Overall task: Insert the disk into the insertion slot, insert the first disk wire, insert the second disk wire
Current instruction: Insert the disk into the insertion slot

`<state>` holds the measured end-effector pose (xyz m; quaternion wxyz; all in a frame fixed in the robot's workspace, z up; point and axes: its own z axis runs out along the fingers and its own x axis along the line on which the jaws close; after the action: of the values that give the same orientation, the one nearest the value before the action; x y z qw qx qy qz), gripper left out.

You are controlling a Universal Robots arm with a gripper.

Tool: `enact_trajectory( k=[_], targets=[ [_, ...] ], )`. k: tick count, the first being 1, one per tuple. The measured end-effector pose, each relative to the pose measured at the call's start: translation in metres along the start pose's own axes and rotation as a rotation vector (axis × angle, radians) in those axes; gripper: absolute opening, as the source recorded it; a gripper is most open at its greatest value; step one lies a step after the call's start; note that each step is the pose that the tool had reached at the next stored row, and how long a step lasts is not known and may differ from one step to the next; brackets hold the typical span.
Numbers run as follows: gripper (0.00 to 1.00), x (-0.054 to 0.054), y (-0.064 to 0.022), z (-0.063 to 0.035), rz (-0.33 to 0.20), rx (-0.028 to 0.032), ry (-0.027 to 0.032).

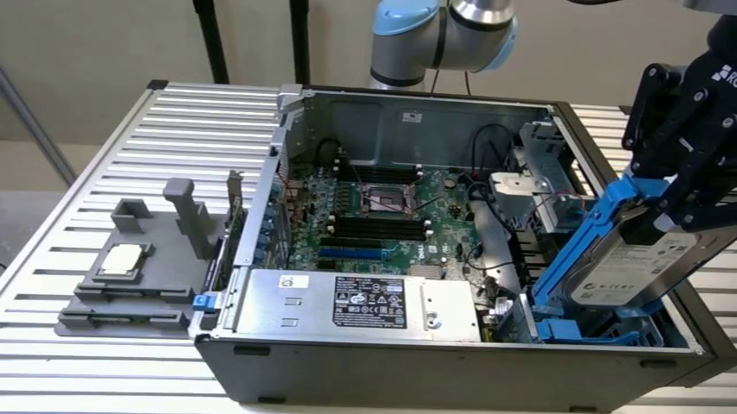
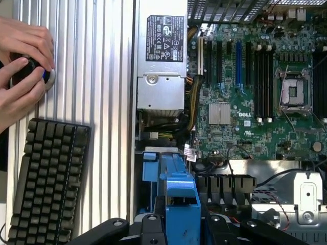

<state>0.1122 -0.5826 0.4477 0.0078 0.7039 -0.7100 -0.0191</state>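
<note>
The disk, a silver-grey drive with a white label in a bright blue carrier, hangs tilted over the case's near corner at the exterior view's right. My black gripper is shut on its upper end. The disk's lower end reaches down toward the insertion slot, a slate-blue cage with blue tabs in that corner; I cannot tell whether they touch. In the wrist view the carrier's blue edge stands between my gripper fingers, pointing at the case interior.
The open computer case holds a silver power-supply box, the green motherboard and a grey metal bracket cage with loose cables. A grey fixture lies on the slatted table. A person's hands and a keyboard lie beside the case.
</note>
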Motion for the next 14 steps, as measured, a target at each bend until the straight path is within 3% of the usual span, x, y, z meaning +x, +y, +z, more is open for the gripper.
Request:
enact_trajectory(
  k=[14],
  targets=[
    [0.32, 0.0023, -0.0002, 0.0033, -0.009, -0.0002, -0.0102]
  ],
)
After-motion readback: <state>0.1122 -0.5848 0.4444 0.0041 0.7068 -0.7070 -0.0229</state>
